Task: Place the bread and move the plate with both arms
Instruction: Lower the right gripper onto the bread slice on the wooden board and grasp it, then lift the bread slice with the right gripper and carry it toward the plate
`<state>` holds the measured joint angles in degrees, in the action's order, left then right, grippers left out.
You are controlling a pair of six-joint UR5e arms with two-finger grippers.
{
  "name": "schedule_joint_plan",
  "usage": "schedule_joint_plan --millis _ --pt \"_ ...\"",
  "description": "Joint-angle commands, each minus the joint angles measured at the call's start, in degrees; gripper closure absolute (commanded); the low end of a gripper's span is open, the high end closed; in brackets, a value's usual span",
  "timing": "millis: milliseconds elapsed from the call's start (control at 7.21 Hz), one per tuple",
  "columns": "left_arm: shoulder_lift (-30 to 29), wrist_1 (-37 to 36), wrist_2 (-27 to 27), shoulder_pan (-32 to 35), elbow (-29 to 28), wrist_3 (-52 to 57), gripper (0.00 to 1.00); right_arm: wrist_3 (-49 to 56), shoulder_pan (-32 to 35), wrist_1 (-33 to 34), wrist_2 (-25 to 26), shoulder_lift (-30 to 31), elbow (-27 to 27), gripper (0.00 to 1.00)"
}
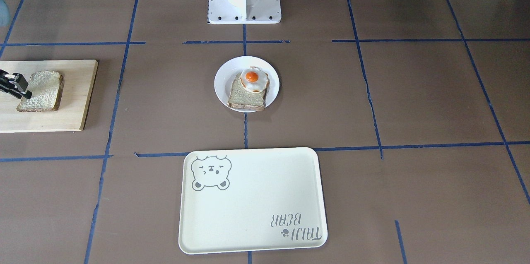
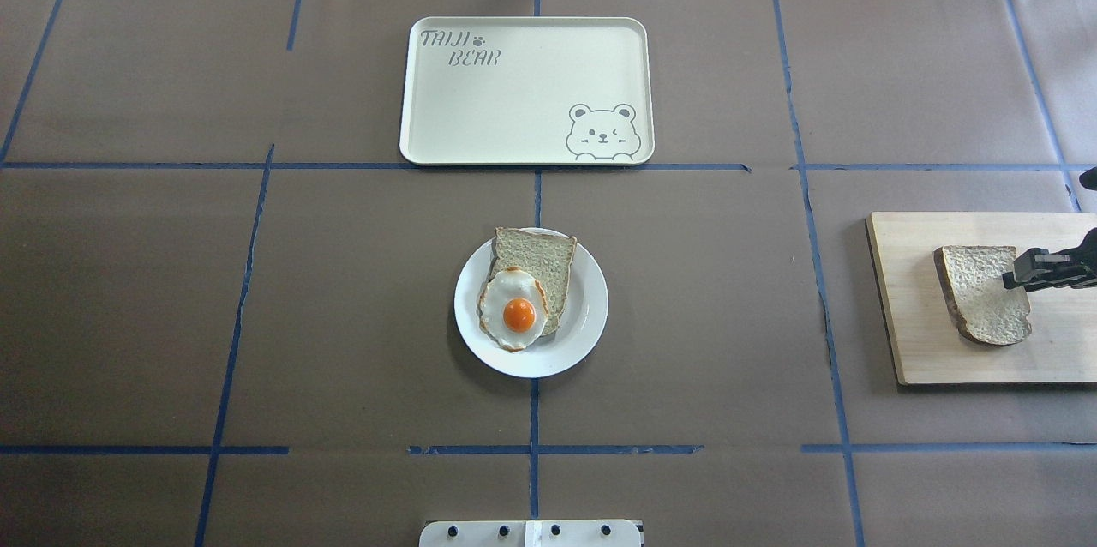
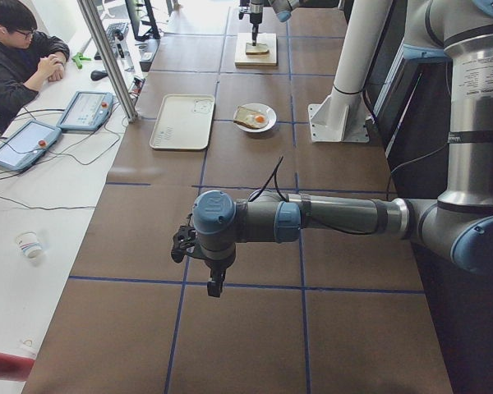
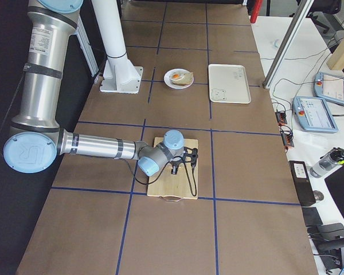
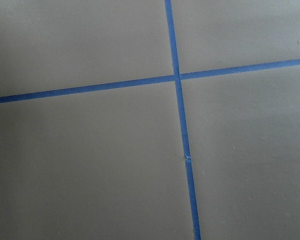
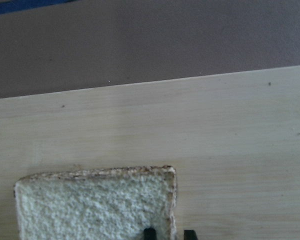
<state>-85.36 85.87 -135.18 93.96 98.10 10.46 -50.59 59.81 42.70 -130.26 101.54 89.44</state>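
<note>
your right gripper (image 2: 1016, 275) is over the right-side crust of the bread (image 2: 977, 294), which lies flat on the wooden board (image 2: 908, 341) at the robot's right end of the table (image 2: 257, 315). in the right wrist view the 2 fingertips (image 6: 149, 234) show a narrow gap, 1 over the crumb and 1 over bare wood, so the claw is slightly parted with nothing clamped. i cannot tell whether the tips touch the slice.

the plate (image 2: 591, 307) stands at the middle of the table, in front of the white base (image 2: 531, 532) and well apart from the board. it holds a smoother slice (image 2: 548, 260) with a fried egg (image 2: 512, 309) lapping over it. the bear tray (image 2: 514, 101) lies beyond the plate.

your left gripper (image 3: 216, 286) hangs over bare table near a crossing of blue tape lines (image 5: 176, 76). i cannot tell how its claw stands.
</note>
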Motion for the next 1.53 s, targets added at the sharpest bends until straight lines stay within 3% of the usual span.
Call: schedule_joint_plan --millis 0,555,971,1387 --pt "0.0 0.0 0.0 0.0 0.0 0.0 0.00 0.1 0.0 0.0 0.0 0.2 0.1 1.00" --pt "0.0 0.0 -0.1 0.0 0.1 0.0 0.00 0.1 0.4 0.0 -0.3 0.3 0.6 1.00" --pt "0.1 0.0 -0.1 0.0 0.1 0.1 0.00 0.1 8.9 -0.1 -4.4 0.4 7.6 1.00" --pt "0.1 0.0 -0.1 0.0 0.1 0.2 0.00 -4.1 9.8 0.7 -5.3 -4.2 11.2 1.00"
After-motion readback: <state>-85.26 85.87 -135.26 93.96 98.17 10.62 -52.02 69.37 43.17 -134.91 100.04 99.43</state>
